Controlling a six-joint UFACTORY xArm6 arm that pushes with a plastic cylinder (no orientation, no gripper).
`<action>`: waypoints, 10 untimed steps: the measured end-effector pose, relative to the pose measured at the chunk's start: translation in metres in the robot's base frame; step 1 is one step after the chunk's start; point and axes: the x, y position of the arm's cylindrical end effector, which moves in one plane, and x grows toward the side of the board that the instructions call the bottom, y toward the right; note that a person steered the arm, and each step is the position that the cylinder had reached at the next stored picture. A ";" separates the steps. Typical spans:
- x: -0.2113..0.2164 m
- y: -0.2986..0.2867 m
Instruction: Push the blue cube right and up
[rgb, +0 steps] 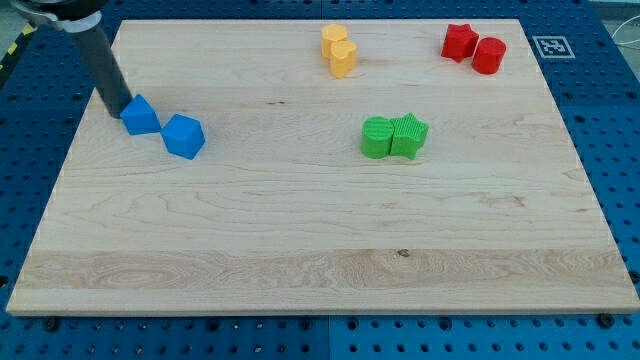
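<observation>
The blue cube (184, 136) lies at the view's left on the wooden board (320, 250). A second blue block (141, 116), with a peaked top, touches its upper-left corner. My tip (114, 109) rests on the board just left of that peaked blue block, close to or touching it. The dark rod rises from there toward the view's top left.
Two yellow blocks (340, 51) stand together at the view's top centre. A red star (459, 42) and a red cylinder (489, 55) sit at the top right. A green cylinder (377, 137) and a green star (408, 136) touch right of centre.
</observation>
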 end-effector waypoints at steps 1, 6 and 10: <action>0.030 -0.006; 0.054 0.184; 0.044 0.099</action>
